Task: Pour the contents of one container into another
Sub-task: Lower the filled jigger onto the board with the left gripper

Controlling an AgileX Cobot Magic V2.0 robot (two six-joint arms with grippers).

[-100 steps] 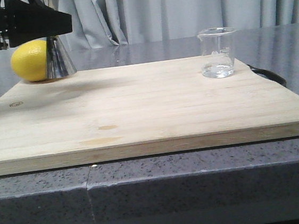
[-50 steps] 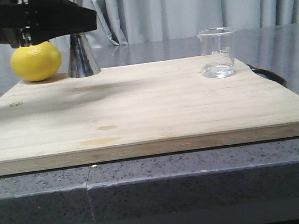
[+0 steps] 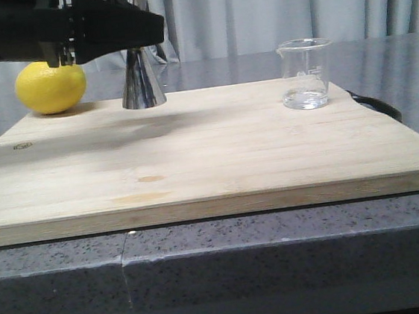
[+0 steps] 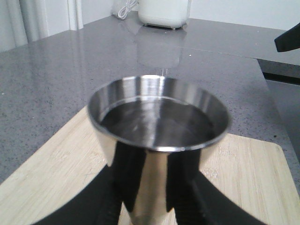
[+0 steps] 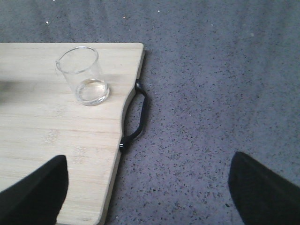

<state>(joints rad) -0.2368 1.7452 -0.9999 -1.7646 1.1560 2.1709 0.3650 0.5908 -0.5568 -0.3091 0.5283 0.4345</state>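
The steel hourglass jigger (image 3: 142, 85) is upright at the far left of the wooden board (image 3: 217, 156), just right of a lemon. My left gripper (image 3: 135, 37) is shut on its waist. In the left wrist view the jigger (image 4: 157, 136) fills the middle, with black fingers (image 4: 117, 187) pressed on both sides below its open top cone. I cannot tell whether its base touches the board. The clear glass beaker (image 3: 306, 73) stands alone at the far right of the board. My right gripper (image 5: 150, 192) hangs open above the board's right edge, short of the beaker (image 5: 84, 75).
A yellow lemon (image 3: 51, 86) lies at the board's far left corner. A black handle (image 5: 138, 117) sticks out from the board's right side. Grey speckled countertop (image 5: 211, 93) surrounds the board. A white appliance (image 4: 164, 11) stands far back on the counter.
My left gripper has carried the jigger to the right, from in front of the lemon to clear of it. The beaker has not moved.
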